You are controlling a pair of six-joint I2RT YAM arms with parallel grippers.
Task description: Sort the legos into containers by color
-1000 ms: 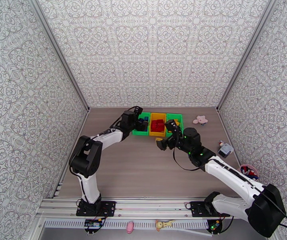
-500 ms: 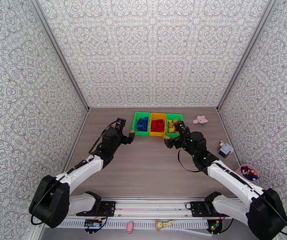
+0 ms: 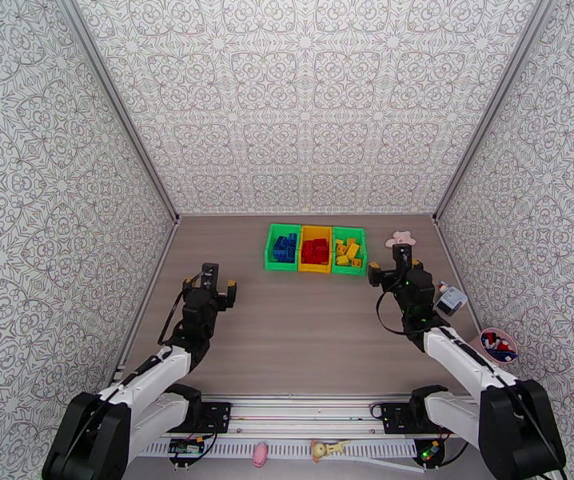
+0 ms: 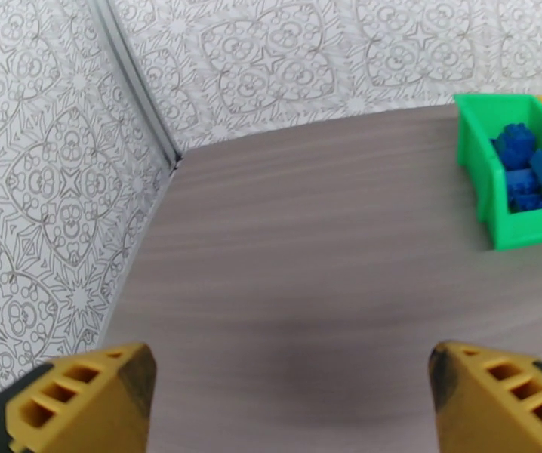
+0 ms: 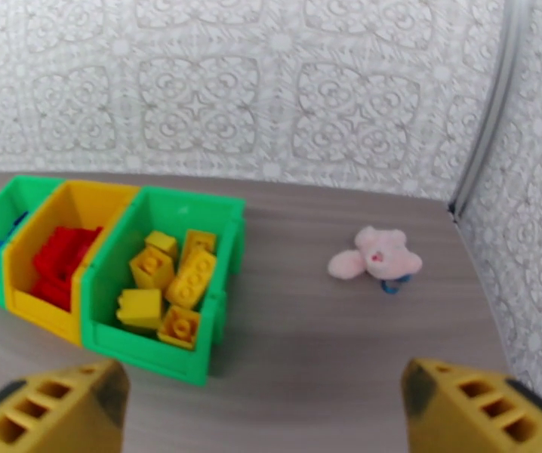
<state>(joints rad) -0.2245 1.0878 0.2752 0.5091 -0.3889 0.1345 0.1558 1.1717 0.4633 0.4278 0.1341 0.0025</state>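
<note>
Both my claws are spread as wide as they go, with nothing between the fingers. My left claw hangs over the bare table, nearer to me than the bins and well off to their left. My right claw hangs nearer to me than the right end of the row and a little past it, touching nothing. The three bins sit joined side by side near the back wall, and the bricks lie sorted inside them: blue bricks in the left green bin, red bricks in the yellow bin in the middle, yellow bricks in the right green bin. A pink toy lies on the table to the right of the row, apart from it, and a pink cup stands by the right wall.
</note>
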